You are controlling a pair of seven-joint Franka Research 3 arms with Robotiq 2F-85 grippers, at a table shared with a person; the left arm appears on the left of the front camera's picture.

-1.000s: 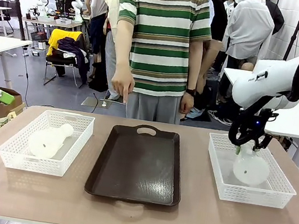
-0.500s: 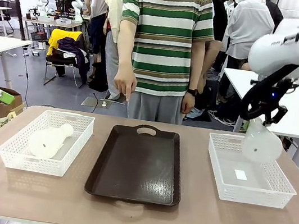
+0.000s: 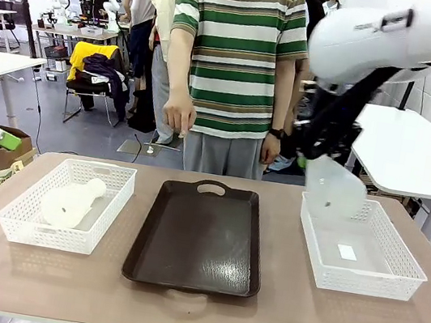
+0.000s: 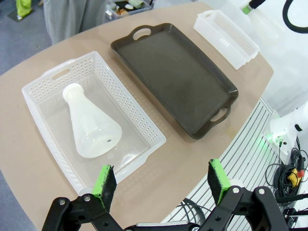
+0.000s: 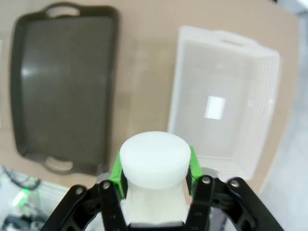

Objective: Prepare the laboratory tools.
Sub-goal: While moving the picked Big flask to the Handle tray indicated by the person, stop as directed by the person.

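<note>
One translucent white flask (image 3: 333, 192) hangs in the air over the left rim of the right white basket (image 3: 394, 276). My right gripper (image 3: 316, 151) is shut on its neck. The right wrist view shows the flask's white cap (image 5: 154, 155) between the green pads (image 5: 117, 174), high above the table. The other flask (image 3: 69, 204) lies on its side in the left white basket (image 3: 19, 233). In the left wrist view that flask (image 4: 91, 127) lies below and ahead of my left gripper (image 4: 160, 178), which stands open and holds nothing.
A dark brown tray (image 3: 197, 236) lies bare at the table's middle between the baskets. A small white label (image 3: 346, 252) lies on the right basket's floor. A person in a striped shirt (image 3: 237, 50) stands at the far edge, hands down.
My right gripper has lifted the flask out of the right basket and carried it up and to the left, toward the tray. The left flask and left gripper have not moved.
</note>
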